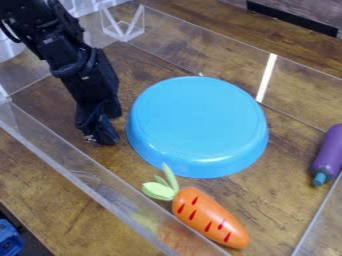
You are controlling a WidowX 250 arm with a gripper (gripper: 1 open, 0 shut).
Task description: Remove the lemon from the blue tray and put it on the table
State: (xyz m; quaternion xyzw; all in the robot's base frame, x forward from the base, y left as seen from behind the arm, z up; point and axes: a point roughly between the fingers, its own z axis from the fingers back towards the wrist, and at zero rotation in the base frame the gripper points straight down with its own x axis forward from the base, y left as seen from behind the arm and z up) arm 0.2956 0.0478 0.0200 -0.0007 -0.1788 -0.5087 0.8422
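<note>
The blue tray is a large round glossy dish in the middle of the table, and it lies upside down, so its inside is hidden. The lemon is not visible anywhere in this view. My gripper hangs low over the wood just left of the tray's left rim, at the end of the black arm that reaches in from the upper left. Its fingers are dark and point down close to the table; whether anything sits between them is hidden.
An orange toy carrot with green leaves lies in front of the tray. A purple eggplant rests at the right edge. Clear acrylic walls ring the wood surface close to the gripper's left and front.
</note>
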